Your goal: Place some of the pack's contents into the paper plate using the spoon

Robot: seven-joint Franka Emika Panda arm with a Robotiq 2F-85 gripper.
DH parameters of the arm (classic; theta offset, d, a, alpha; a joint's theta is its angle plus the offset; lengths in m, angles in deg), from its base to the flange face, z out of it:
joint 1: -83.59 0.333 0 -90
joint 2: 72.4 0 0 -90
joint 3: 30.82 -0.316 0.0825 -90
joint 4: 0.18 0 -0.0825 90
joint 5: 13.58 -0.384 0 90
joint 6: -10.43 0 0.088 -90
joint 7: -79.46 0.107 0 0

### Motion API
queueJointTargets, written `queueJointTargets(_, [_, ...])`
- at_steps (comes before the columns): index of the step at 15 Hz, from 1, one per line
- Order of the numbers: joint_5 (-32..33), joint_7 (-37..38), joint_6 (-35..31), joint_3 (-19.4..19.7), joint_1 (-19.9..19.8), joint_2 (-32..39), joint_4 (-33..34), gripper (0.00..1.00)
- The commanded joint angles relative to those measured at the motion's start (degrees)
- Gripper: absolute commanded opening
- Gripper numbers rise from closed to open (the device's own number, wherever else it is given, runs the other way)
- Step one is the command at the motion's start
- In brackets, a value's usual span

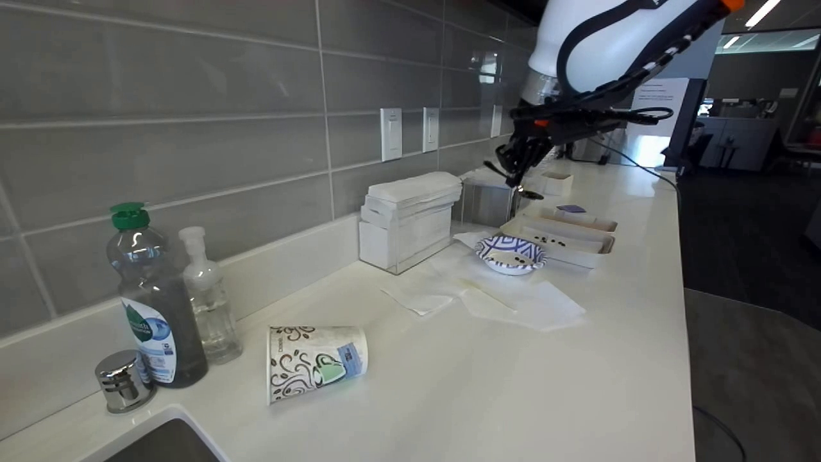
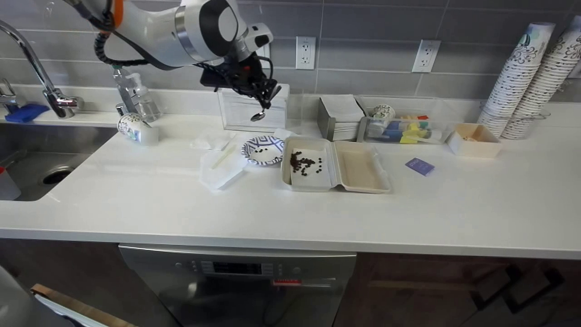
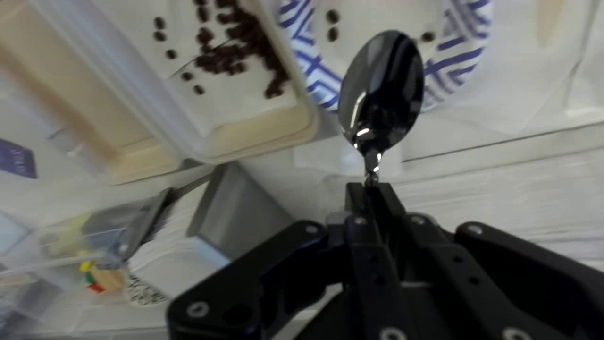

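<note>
My gripper (image 3: 370, 189) is shut on the thin handle of the dark shiny spoon (image 3: 383, 87). No beans show on the spoon's bowl. In both exterior views the spoon (image 1: 530, 194) (image 2: 258, 116) hangs in the air above the counter near the paper plate. The white paper plate with blue pattern (image 1: 487, 254) (image 2: 249, 150) (image 3: 311, 61) lies on the counter with several dark beans in it. The pack, an open pale clamshell box (image 2: 287, 175) (image 3: 269, 130) (image 1: 580, 258), sits beside the plate. Its dark beans (image 3: 236, 45) (image 2: 297, 163) lie on white paper in one half.
White paper sheets (image 1: 532, 308) lie by the plate. Napkin holders (image 1: 410, 224) (image 2: 340, 116) and a clear bin (image 2: 408, 129) stand along the wall. A patterned cup (image 1: 314, 362) lies on its side near soap bottles (image 1: 154, 321). A purple card (image 2: 420, 166) lies on the counter.
</note>
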Motion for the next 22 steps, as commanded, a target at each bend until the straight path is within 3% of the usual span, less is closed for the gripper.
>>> queueJointTargets(1, [5.6, 6.8, -7.5, 3.3, -4.9, -0.2, -0.6, 0.02])
queueJointTargets(2, [6.7, 7.6, -10.4, 4.4, -6.2, 0.6, -0.3, 0.02])
queueJointTargets(3, [3.7, 3.7, -6.5, 3.4, -4.4, -0.1, 0.0, 0.02])
queueJointTargets(4, [4.0, 3.6, -7.4, 4.0, -5.3, 0.0, 0.1, 0.08])
queueJointTargets(8, [4.0, 3.4, -7.3, 3.4, -4.7, 0.0, 0.1, 0.08])
queueJointTargets(9, [4.0, 3.4, -7.3, 3.3, -4.5, 0.0, 0.1, 0.02])
queueJointTargets(17, [36.0, 35.7, -13.7, 12.0, -5.9, 8.7, 4.1, 0.02])
queueJointTargets(22, [50.3, 52.8, -14.9, 15.3, -4.6, 14.5, 7.5, 0.02])
